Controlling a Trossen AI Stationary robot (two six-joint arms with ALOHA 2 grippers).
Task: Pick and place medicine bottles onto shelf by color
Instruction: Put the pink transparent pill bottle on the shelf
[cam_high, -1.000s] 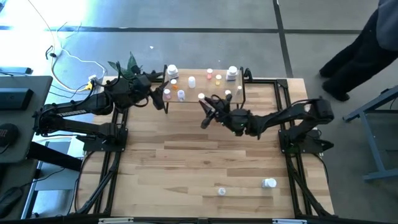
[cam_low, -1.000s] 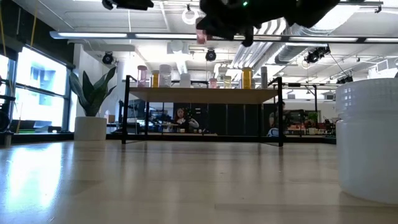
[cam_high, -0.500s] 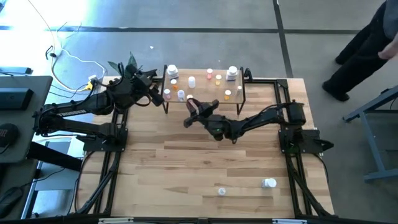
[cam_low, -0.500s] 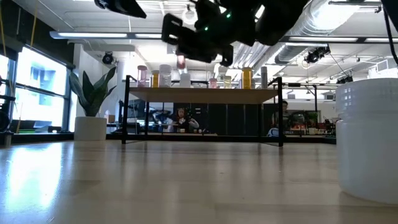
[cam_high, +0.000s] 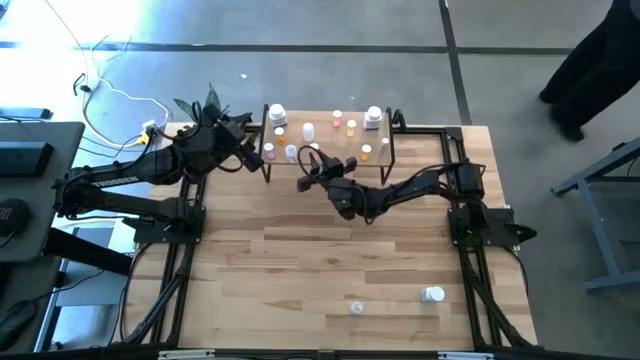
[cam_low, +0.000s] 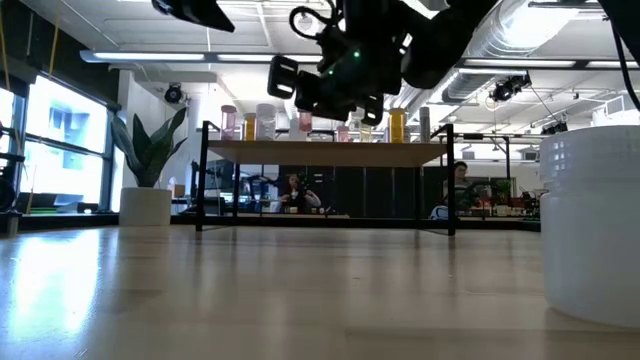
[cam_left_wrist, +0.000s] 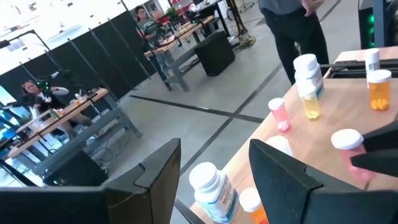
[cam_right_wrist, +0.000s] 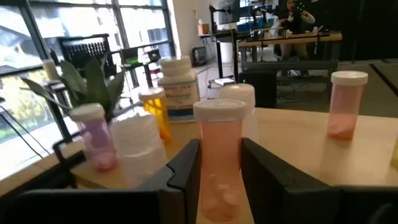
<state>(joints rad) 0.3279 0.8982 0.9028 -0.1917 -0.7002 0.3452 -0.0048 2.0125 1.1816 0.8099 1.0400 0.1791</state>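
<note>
The plank table (cam_high: 300, 260) carries a low light-wood shelf (cam_high: 345, 143) on thin black legs at its far edge, between the two arms. Small bottles (cam_high: 352, 126) stand scattered over the shelf top: white-capped white ones near both ends, with orange and pink vials between them. Near the table's front edge, two more bottles rest on the bare planks, a small one (cam_high: 357, 308) and a larger white one (cam_high: 433, 294), set apart from each other.

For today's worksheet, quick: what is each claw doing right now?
Left claw: open, holding nothing, at the shelf's end.
Right claw: closed on a pink bottle, over the shelf.
</note>
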